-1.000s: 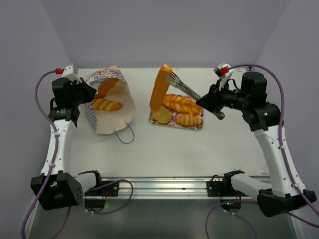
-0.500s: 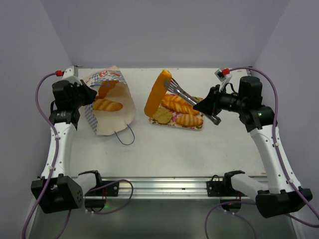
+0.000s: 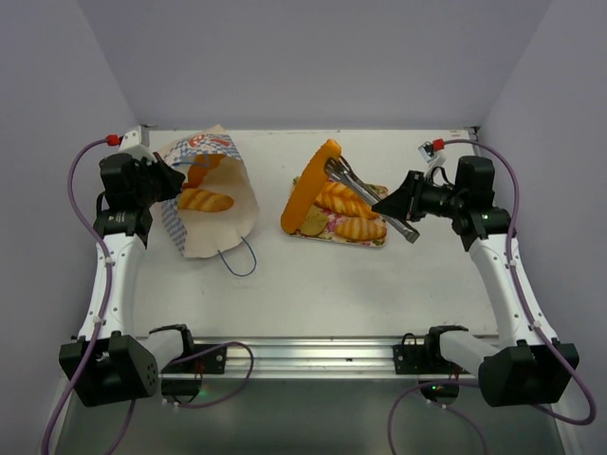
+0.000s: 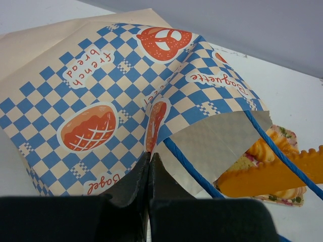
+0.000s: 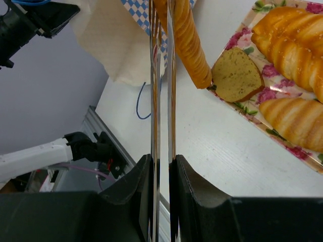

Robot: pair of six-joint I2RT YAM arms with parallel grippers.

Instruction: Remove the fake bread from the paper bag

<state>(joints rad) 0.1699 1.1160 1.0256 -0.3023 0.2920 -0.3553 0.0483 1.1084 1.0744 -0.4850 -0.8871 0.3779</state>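
Observation:
The paper bag (image 3: 213,213) lies on its side at the left, its mouth facing the tray. A braided loaf (image 3: 205,199) and an orange stick (image 3: 204,169) show inside it. My left gripper (image 3: 166,180) is shut on the bag's checkered edge (image 4: 116,85), its tips (image 4: 150,154) pinching the paper. My right gripper (image 3: 403,207) is shut on metal tongs (image 3: 353,182), which clamp a long orange bread stick (image 3: 311,185). The stick leans steeply, its lower end at the tray's left edge beside a brown bun slice (image 5: 236,75). In the right wrist view the tongs (image 5: 161,75) run up between my fingers (image 5: 160,159).
The floral tray (image 3: 334,238) holds braided loaves (image 3: 353,201) and the bun slice (image 3: 308,220). The bag's blue cord handle (image 3: 242,258) loops onto the table in front of the bag. A metal rail (image 3: 303,355) runs along the near edge.
My right gripper has moved down with the tongs. The bread stick has come lower and leans more over the tray's left edge. The left gripper has not moved.

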